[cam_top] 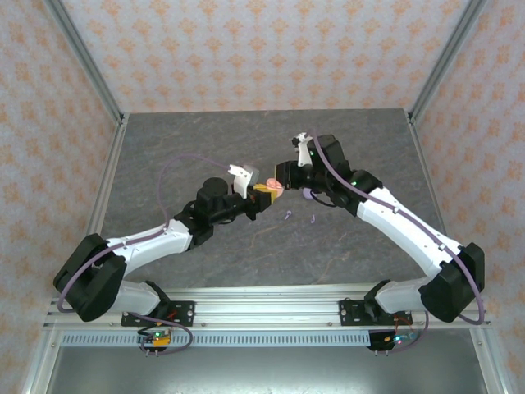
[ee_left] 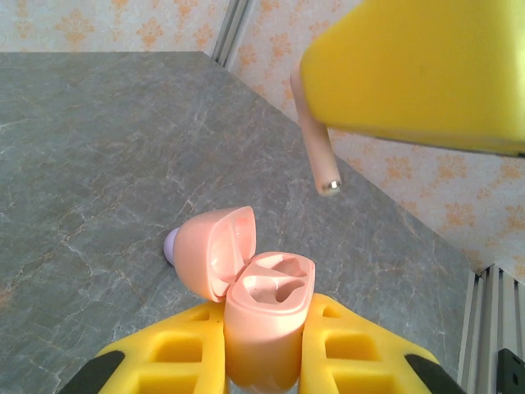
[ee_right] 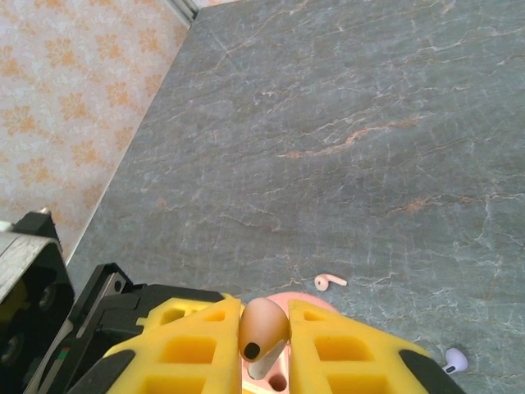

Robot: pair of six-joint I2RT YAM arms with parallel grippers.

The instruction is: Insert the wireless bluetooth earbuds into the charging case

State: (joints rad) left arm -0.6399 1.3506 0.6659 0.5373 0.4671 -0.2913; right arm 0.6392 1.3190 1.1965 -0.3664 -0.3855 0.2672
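My left gripper (ee_left: 264, 322) is shut on the salmon-pink charging case (ee_left: 261, 316), held upright with its lid (ee_left: 212, 253) swung open and both sockets empty. My right gripper (ee_right: 264, 318) is shut on a salmon-pink earbud (ee_right: 262, 322). Its stem (ee_left: 317, 152) hangs above and to the right of the case opening, not touching it. From above, the two grippers (cam_top: 261, 194) (cam_top: 284, 176) meet over the table's middle. A second pink earbud (ee_right: 330, 281) lies on the table beyond the case. A lilac earbud (ee_right: 455, 359) lies at the lower right.
A lilac case (cam_top: 306, 195) sits on the grey table (cam_top: 205, 139) just right of the grippers, its edge peeking from behind the pink lid (ee_left: 171, 244). Two small lilac earbuds (cam_top: 287, 215) (cam_top: 312, 218) lie near it. Patterned walls enclose the table.
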